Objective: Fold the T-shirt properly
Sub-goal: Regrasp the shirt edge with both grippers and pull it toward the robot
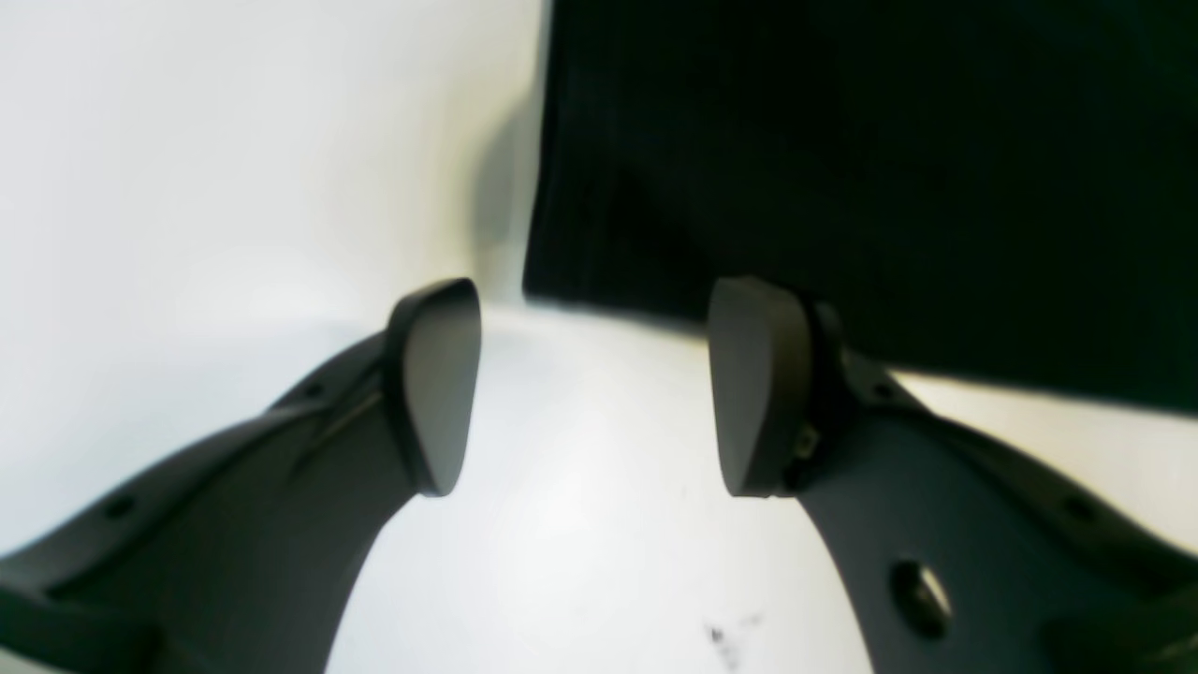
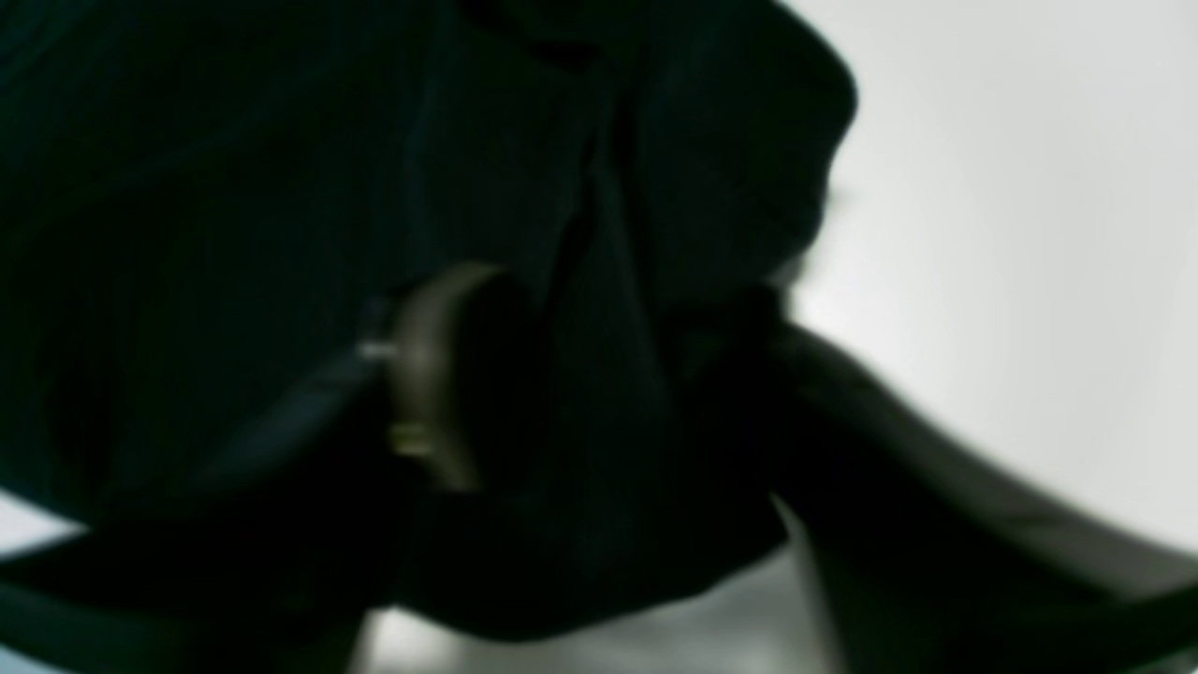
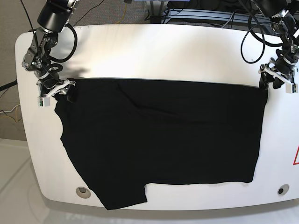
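Observation:
The black T-shirt [image 3: 163, 135] lies spread on the white table [image 3: 159, 51], with a sleeve hanging toward the front edge. In the base view my right gripper [image 3: 64, 88] is at the shirt's far left corner. The blurred right wrist view shows this gripper [image 2: 599, 374] closing on bunched black cloth [image 2: 281, 187]. My left gripper [image 3: 269, 83] is at the shirt's far right corner. In the left wrist view it [image 1: 594, 374] is open and empty, just short of the shirt's corner [image 1: 842, 168], with bare table between the fingers [image 1: 435, 384].
Two round holes [image 3: 83, 191] [image 3: 281, 190] sit near the table's front edge. A red warning sticker [image 3: 295, 156] is at the right edge. Cables [image 3: 196, 16] lie behind the table's back edge.

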